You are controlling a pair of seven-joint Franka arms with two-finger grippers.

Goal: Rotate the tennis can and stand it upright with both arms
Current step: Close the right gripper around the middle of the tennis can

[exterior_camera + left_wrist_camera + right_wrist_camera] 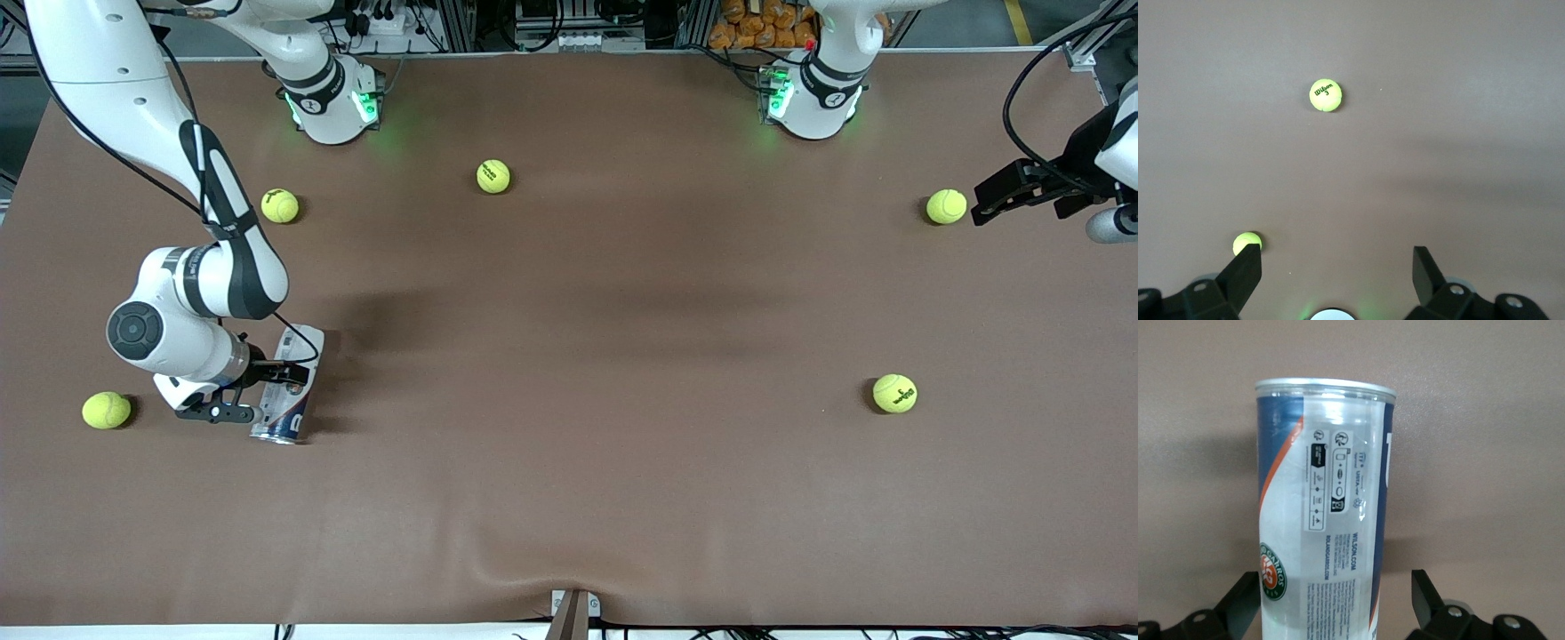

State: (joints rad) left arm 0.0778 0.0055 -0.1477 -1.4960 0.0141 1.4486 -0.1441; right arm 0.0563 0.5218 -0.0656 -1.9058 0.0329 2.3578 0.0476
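The tennis can (290, 391) lies on its side on the brown table near the right arm's end, its silvery rim toward the front camera. My right gripper (263, 391) is down at the can with its fingers on either side of it. In the right wrist view the can (1321, 520) fills the gap in the right gripper (1336, 600). One finger (1428, 597) stands clear of it, and the gripper is open. My left gripper (983, 210) waits open and empty at the left arm's end; in the left wrist view the left gripper (1336, 267) has only table between its fingers.
Several yellow-green tennis balls lie scattered: one (107, 410) beside the right gripper, one (280, 205) and one (493, 176) near the right arm's base, one (946, 206) by the left gripper, one (894, 393) nearer the front camera. The left wrist view shows two balls (1325, 95) (1243, 241).
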